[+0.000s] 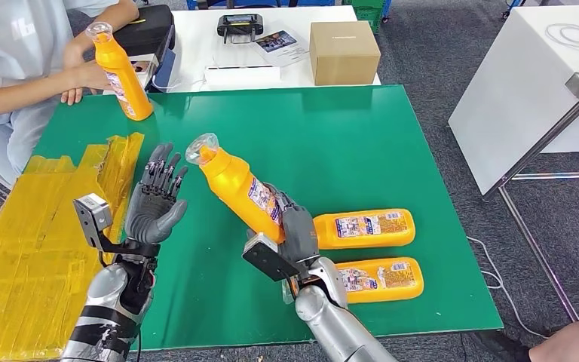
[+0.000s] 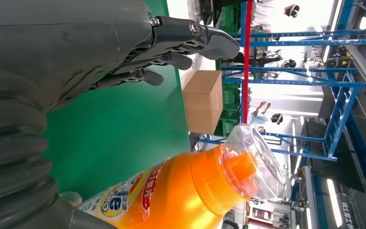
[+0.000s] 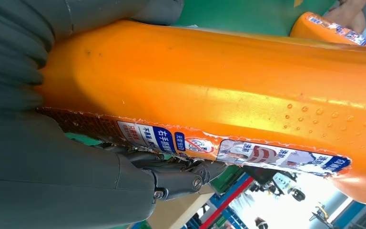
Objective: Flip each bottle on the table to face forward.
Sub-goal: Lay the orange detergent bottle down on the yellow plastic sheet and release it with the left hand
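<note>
My right hand (image 1: 295, 230) grips an orange bottle (image 1: 237, 185) by its lower body and holds it tilted, clear cap up and to the left, above the green table (image 1: 362, 151). The same bottle (image 3: 228, 90) fills the right wrist view, and its cap end (image 2: 228, 176) shows in the left wrist view. My left hand (image 1: 154, 200) is raised to the left of that bottle, fingers spread, holding nothing. Two more orange bottles (image 1: 363, 228) (image 1: 381, 279) lie flat on the table at the near right, labels up. Another orange bottle (image 1: 123, 72) stands upright on the table at the far left, in front of a person.
Yellow tape (image 1: 38, 226) covers the table's left part. Behind the green table stands a white table (image 1: 196, 30) with a cardboard box (image 1: 344, 51), a black case (image 1: 143, 30) and a small device (image 1: 240, 26). A white bench (image 1: 528, 90) stands to the right.
</note>
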`<state>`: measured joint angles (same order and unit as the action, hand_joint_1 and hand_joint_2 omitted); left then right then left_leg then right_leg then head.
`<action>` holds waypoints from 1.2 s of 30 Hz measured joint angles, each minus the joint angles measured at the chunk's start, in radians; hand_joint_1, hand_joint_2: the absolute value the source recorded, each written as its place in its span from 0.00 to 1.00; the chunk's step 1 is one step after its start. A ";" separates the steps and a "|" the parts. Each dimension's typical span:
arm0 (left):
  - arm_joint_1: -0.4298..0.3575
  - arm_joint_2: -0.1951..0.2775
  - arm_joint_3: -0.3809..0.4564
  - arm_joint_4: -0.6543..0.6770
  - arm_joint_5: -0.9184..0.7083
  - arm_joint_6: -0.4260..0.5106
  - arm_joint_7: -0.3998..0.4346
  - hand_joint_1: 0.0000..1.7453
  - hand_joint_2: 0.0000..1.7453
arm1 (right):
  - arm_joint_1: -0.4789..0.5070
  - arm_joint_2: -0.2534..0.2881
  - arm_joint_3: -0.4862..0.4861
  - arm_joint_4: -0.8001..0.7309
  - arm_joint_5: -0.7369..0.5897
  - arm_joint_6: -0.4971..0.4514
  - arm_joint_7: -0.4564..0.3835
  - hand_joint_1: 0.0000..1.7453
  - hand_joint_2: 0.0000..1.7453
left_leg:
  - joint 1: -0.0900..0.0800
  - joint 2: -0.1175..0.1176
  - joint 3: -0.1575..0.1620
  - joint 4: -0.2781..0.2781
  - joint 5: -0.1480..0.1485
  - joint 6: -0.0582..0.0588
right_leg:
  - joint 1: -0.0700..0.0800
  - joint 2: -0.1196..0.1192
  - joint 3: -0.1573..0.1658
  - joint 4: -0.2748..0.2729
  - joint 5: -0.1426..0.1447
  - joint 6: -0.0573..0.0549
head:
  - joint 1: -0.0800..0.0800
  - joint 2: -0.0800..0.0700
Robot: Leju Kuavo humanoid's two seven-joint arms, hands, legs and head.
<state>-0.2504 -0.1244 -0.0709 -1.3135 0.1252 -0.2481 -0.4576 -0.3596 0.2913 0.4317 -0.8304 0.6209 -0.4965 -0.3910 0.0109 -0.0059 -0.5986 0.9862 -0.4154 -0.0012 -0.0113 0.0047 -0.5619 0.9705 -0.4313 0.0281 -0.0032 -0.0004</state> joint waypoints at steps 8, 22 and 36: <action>0.001 0.000 -0.019 -0.004 0.000 -0.006 0.000 0.00 1.00 | -0.023 0.012 -0.002 0.024 0.020 -0.008 -0.006 0.99 1.00 | 0.000 0.000 0.000 0.000 0.000 0.000 | 0.000 0.000 0.000 0.000 0.000 0.000 | 0.000 0.000; -0.054 0.000 -0.043 0.089 -0.064 0.077 0.019 0.00 1.00 | -0.024 0.055 0.075 0.018 0.155 -0.118 0.002 1.00 1.00 | 0.000 0.000 0.000 0.000 0.000 0.000 | 0.000 0.000 0.000 0.000 0.000 0.000 | 0.000 0.000; -0.063 0.002 -0.031 0.125 -0.037 0.084 -0.008 0.00 1.00 | -0.051 0.057 0.158 0.049 0.144 -0.085 0.057 1.00 1.00 | 0.000 0.000 0.000 0.000 0.000 0.000 | 0.000 0.000 0.000 0.000 0.000 0.000 | 0.000 0.000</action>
<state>-0.3136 -0.1225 -0.1017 -1.1890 0.0886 -0.1638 -0.4661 -0.4110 0.3479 0.5896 -0.7811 0.7651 -0.5817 -0.3344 0.0110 -0.0061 -0.5988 0.9862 -0.4153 -0.0012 -0.0112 0.0045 -0.5621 0.9706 -0.4313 0.0281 -0.0031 -0.0004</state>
